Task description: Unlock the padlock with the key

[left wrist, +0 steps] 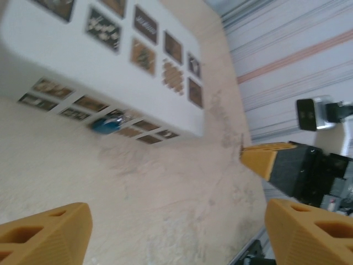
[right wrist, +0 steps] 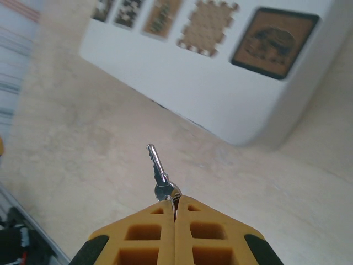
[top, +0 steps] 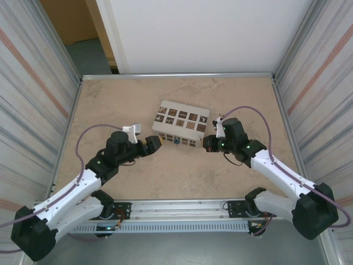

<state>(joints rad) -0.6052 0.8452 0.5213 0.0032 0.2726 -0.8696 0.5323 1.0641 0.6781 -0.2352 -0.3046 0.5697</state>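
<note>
A white box (top: 181, 128) with brown patterned tiles stands mid-table. Low on its near face sits a small blue padlock (top: 176, 141), blurred in the left wrist view (left wrist: 105, 125). My right gripper (right wrist: 175, 203) is shut on the head of a silver key (right wrist: 159, 171), whose blade points forward over the table, short of the box's corner. From above, the right gripper (top: 207, 143) hangs at the box's right front corner. My left gripper (top: 155, 144) is open and holds nothing; it sits at the box's left front corner, yellow fingers (left wrist: 49, 234) spread wide over bare table.
The beige tabletop (top: 182, 171) is bounded by a metal rail (top: 176, 207) at the near edge and corrugated walls on both sides. In the left wrist view the right gripper's yellow finger (left wrist: 260, 158) and black body show across the gap.
</note>
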